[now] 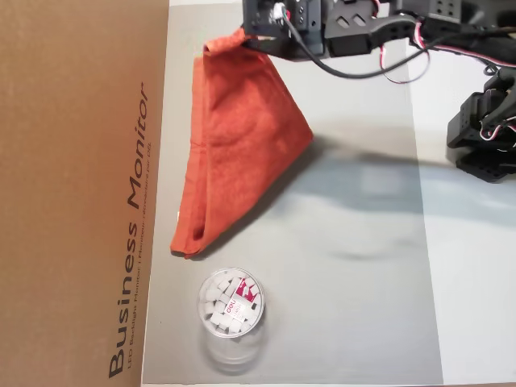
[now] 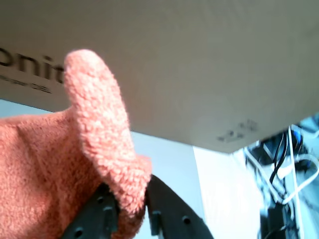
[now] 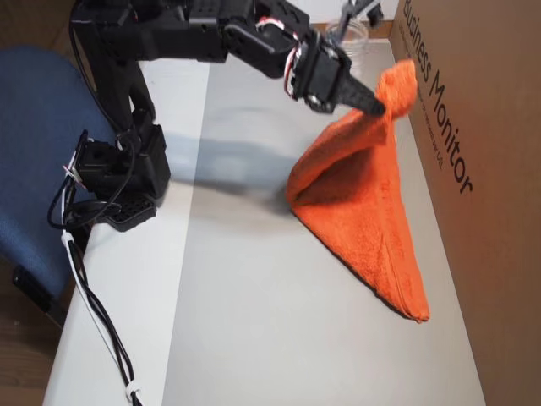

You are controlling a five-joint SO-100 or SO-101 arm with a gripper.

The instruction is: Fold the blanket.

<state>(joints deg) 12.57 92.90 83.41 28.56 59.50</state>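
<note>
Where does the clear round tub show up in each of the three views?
An overhead view: clear round tub at bottom centre, below the blanket.
Wrist view: not in it.
An overhead view: only its rim at top, behind the gripper.
Shared landmark: the cardboard box.

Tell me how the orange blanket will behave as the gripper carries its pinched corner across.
Probably floppy: the blanket drapes from the gripper in a sagging tent, its far end trailing on the table. Likely grippy, not slippery: thick terry pile bunches between the fingers. It may drag and shift rather than lift clear.
</note>
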